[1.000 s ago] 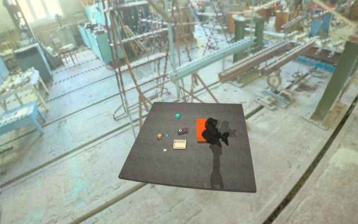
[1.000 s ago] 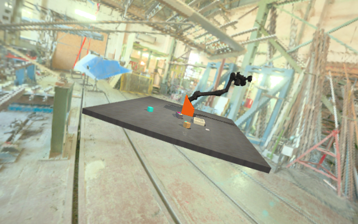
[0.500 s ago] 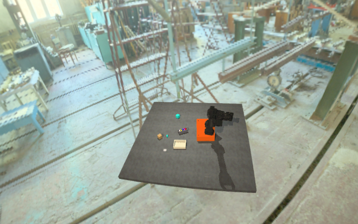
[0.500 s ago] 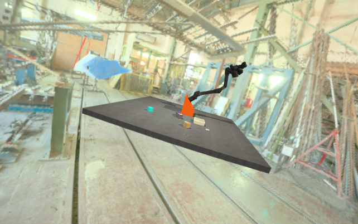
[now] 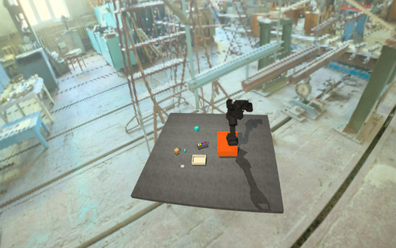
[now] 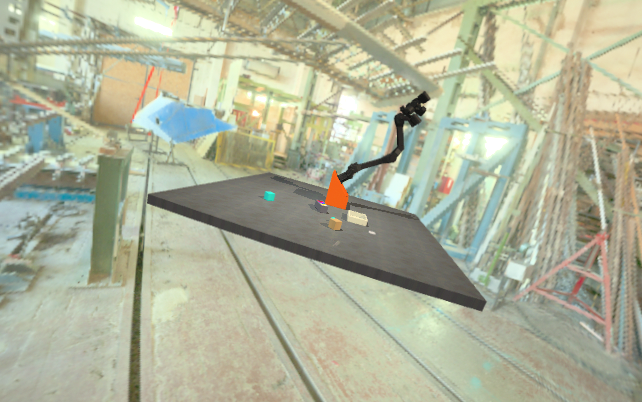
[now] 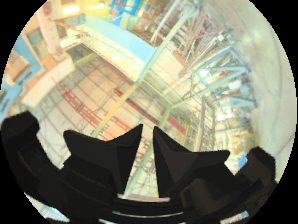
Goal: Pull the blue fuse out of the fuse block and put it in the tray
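The dark fuse block (image 5: 202, 147) (image 6: 321, 207) stands on the table with a row of small coloured fuses in its top. The blue fuse (image 5: 202, 143) sits in that row, near its middle; it is too small to make out in the exterior view. The cream tray (image 5: 198, 164) (image 6: 357, 220) lies beside the block and looks empty. My gripper (image 7: 148, 127) is held high above the table, far from the block and tray, pointing away from them. Its fingers stand a narrow gap apart with nothing between them. No task object shows in the wrist view.
The arm rises from an orange base block (image 5: 223, 147) (image 6: 337, 194). A cyan cube (image 5: 197, 128) (image 6: 269, 196) stands behind the fuse block. A tan cube (image 5: 176, 151) (image 6: 335, 224), a small cyan piece (image 5: 185, 150) and a flat white piece (image 5: 182, 166) (image 6: 372, 232) lie left of the block and tray.
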Available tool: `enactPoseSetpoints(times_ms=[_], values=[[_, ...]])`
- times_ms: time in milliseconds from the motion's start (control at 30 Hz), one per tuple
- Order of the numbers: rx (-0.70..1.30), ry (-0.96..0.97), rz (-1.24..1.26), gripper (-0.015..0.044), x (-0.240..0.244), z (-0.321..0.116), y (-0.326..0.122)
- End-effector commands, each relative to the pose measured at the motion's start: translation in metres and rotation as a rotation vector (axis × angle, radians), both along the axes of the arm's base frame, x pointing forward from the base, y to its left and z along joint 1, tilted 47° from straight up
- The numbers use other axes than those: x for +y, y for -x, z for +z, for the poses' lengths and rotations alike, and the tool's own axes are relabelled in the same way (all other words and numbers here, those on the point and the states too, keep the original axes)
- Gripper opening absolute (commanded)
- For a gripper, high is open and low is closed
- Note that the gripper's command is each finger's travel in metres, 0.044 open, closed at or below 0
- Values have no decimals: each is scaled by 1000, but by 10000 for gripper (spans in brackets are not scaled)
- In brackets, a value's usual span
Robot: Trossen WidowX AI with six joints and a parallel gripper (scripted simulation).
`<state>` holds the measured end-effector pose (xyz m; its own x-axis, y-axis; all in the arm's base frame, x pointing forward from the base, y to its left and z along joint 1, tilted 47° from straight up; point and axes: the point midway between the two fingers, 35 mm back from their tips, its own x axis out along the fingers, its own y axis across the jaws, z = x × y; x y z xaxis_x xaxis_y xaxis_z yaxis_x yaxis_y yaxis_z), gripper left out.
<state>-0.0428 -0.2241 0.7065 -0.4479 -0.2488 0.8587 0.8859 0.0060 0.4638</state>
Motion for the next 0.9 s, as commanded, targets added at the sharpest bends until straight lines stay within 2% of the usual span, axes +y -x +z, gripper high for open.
enactPoseSetpoints(times_ms=[0,433,867], values=[[35,-66,38,70,-22,-8,-16],[232,-378,319,70,-130,-70,-116],[434,-732,670,70,-198,-185,-248]])
